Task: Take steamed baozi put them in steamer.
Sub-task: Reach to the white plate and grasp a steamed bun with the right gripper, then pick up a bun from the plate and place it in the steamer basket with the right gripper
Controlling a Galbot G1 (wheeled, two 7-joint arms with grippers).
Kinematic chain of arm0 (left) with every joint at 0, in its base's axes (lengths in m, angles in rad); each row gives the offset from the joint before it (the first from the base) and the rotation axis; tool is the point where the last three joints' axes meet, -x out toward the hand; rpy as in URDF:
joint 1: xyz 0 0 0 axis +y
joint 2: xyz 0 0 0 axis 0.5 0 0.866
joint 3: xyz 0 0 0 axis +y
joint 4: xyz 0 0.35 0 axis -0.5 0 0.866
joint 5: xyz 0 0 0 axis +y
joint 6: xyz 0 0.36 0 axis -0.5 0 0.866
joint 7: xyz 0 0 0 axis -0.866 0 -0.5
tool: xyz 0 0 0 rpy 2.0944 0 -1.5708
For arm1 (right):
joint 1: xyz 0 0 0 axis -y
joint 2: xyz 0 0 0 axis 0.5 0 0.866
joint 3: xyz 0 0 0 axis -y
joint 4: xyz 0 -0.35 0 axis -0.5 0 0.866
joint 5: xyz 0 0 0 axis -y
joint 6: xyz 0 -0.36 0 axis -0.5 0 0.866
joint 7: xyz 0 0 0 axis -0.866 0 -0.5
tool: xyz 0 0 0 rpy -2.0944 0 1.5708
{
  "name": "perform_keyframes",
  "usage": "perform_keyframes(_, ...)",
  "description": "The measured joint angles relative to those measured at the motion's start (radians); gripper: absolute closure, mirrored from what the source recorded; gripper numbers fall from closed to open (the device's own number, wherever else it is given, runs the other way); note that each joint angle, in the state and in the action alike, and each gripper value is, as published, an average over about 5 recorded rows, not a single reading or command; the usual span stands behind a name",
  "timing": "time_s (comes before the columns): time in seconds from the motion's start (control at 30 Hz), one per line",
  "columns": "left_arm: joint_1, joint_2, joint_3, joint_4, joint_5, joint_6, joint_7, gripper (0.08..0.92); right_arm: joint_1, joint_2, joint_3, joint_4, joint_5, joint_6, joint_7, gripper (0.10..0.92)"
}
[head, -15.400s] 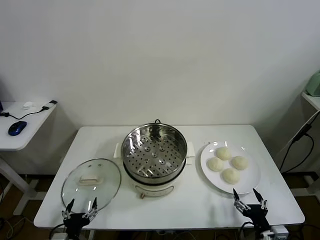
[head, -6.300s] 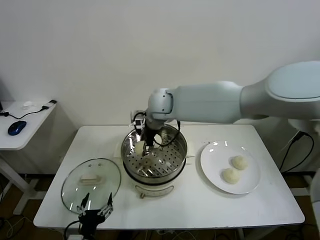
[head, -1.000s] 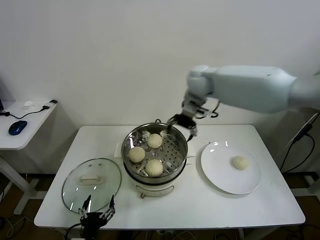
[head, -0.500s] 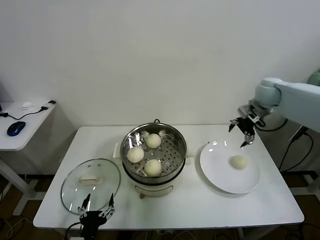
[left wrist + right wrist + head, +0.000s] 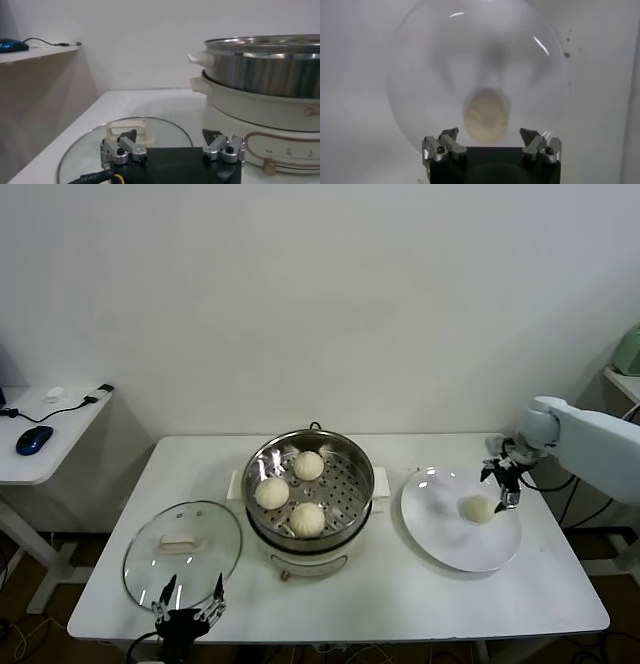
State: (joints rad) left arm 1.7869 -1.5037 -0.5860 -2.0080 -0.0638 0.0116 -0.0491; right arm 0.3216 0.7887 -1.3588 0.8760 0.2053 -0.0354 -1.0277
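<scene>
**Last bun under open gripper**

One cream-white dome-shaped baozi (image 5: 479, 508) lies on the flat white plate (image 5: 440, 534); three sit in the round stainless-steel steamer (image 5: 345, 484). Right gripper (image 5: 503, 482) hovers beside it, jaws wide, empty. Left gripper (image 5: 187, 616) parked low, jaws apart, empty.

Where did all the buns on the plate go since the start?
Three baozi went from the plate into the steamer, carried by the right arm. Its right pincer, open, has swung back from the steamer and now hovers by the last bun. The glass lid stayed put; the left pincer shifted a little to the right.
</scene>
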Motion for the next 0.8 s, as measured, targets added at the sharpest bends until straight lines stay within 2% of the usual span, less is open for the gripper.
perform_keyframes(0.33, 0.004, 0.000, 0.001, 0.003, 0.002, -0.002, 0.000, 0.177, -0.108, 0.055, 0.103, -0.107, -0.039, -0.008, 0.024, 0.204)
perform_keyframes(0.43, 0.006, 0.000, 0.001, 0.003, 0.002, -0.002, -0.001, 0.177, -0.120, 0.060, 0.117, -0.119, -0.043, -0.012, 0.027, 0.231)
perform_keyframes(0.6, 0.008, 0.000, 0.004, -0.002, 0.003, -0.002, -0.002, 0.177, -0.117, 0.057, 0.121, -0.113, -0.036, -0.024, 0.026, 0.324)
perform_keyframes(0.8, 0.013, 0.000, 0.009, -0.010, 0.005, 0.000, -0.003, 0.177, -0.027, 0.035, 0.053, -0.038, 0.027, -0.049, 0.018, 0.338)
